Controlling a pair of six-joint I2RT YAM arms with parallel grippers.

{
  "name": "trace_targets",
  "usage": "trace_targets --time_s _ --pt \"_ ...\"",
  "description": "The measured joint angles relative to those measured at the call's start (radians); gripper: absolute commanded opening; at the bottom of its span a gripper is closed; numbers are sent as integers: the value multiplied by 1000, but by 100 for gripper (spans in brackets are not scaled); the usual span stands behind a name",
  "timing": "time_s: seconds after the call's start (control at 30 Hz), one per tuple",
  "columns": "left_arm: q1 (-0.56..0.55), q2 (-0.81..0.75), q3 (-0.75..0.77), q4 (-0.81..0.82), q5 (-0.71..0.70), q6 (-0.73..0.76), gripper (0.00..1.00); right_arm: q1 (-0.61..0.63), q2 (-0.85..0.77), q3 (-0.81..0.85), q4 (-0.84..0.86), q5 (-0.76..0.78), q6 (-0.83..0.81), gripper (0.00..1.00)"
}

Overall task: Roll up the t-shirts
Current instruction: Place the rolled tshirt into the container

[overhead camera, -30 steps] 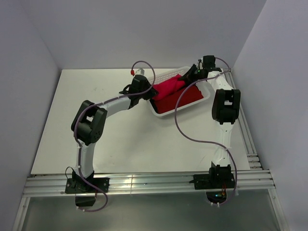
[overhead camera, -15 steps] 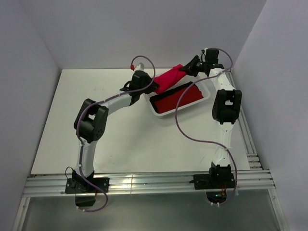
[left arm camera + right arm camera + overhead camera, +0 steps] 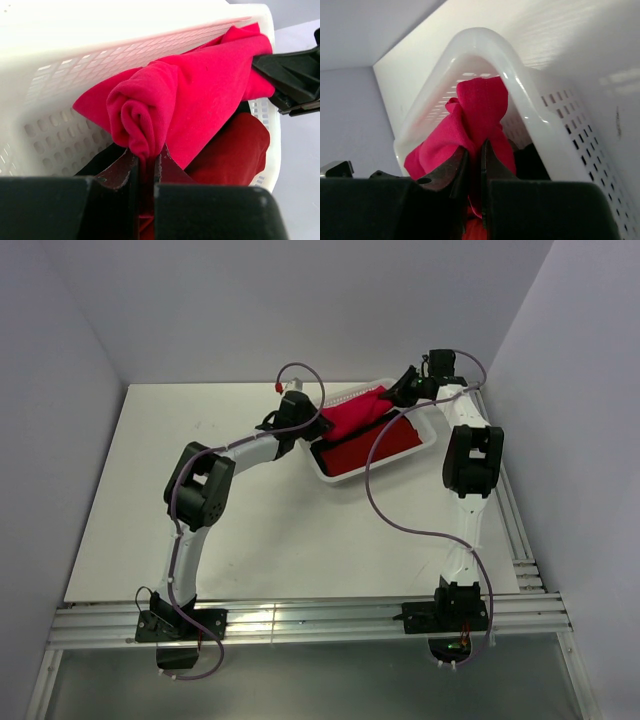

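From above, a bright pinkish-crimson soft cloth t-shirt (image 3: 355, 412) stretches across the white perforated plastic basket (image 3: 336, 477), over a deeper red cloth tee (image 3: 355, 455) lying inside. Left wrist: the left pincer (image 3: 145, 160) pinches the pink shirt's rolled end. Right wrist: the right pincer (image 3: 474, 150) pinches its other end by the basket's rim.

no readable text, labels, brands, numbers or signs in any view.

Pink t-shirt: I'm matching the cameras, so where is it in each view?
Top external: pink t-shirt upper middle, over the white basket.
Left wrist: pink t-shirt centre, rolled end facing the camera.
Right wrist: pink t-shirt centre, framed by the basket's curved rim.
Shared landmark: the white basket.
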Motion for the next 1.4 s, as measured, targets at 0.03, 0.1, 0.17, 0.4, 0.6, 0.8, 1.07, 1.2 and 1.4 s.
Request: trace_targets --time_s 0.03,0.1,0.17,0.4,0.6,0.8,1.07,1.2,1.4 --pt "1 0 0 -5 0 -5 0 2 0 1 -14 11 -10 0" --pt "1 0 0 -17 0 -17 1 5 0 3 -41 33 -30 0" --pt "1 3 8 -42 -1 -22 2 10 0 3 -58 49 -42 3" --pt "2 42 103 -160 -1 -18 17 17 0 5 -85 94 -70 21" --pt "2 47 144 -222 -2 -16 26 20 0 19 -89 108 -74 35" --pt "3 60 174 -276 -8 -7 40 19 0 38 -80 131 -77 41" --pt "5 61 216 -342 -13 14 60 19 0 38 -78 136 -77 43" --pt "5 62 240 -371 -16 21 62 20 0 38 -73 134 -76 46" --pt "5 77 278 -414 -17 23 56 23 0 38 -58 133 -77 47"
